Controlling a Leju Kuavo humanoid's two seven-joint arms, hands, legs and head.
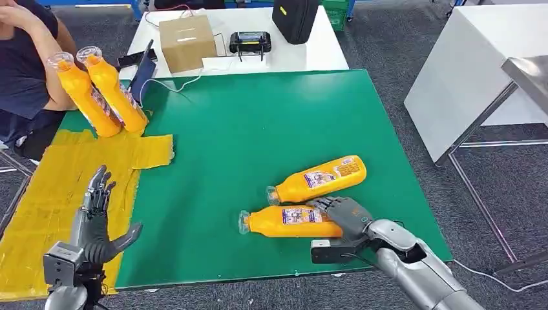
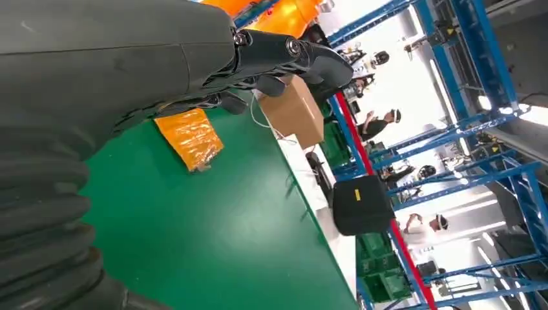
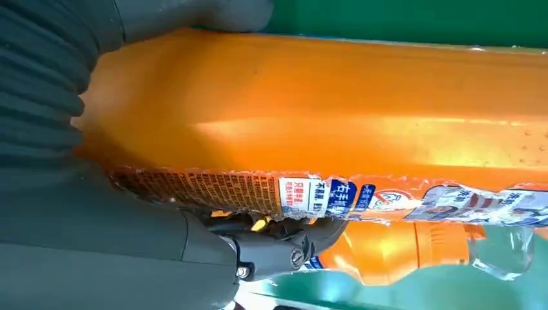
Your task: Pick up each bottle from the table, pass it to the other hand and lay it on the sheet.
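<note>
Pick step: right hand [image 1: 341,213] wraps the base end of the near bottle [image 1: 291,221], fingers over the top, thumb under per the wrist view; grip looks closed, not lifted. Bottle lies flat on the green mat [image 1: 258,116] around 5 o'clock, orange, torn label, clear cap. Second bottle [image 1: 318,179] just behind it. Left hand [image 1: 97,223] is open and empty over the yellow sheet [image 1: 39,194] at 8 o'clock. Next: lift, carry across, hand over.

- The nearer bottle [image 1: 292,221] on the green mat [image 1: 258,129] has its base end hidden under the right hand [image 1: 346,214].
- Some label print on the bottle [image 3: 336,129] is large and clear enough to read.
- The person [image 1: 26,58] beside the mat's far left corner is cut off by the edge.
- The left hand [image 2: 129,71] hides little of the mat [image 2: 213,239].
</note>
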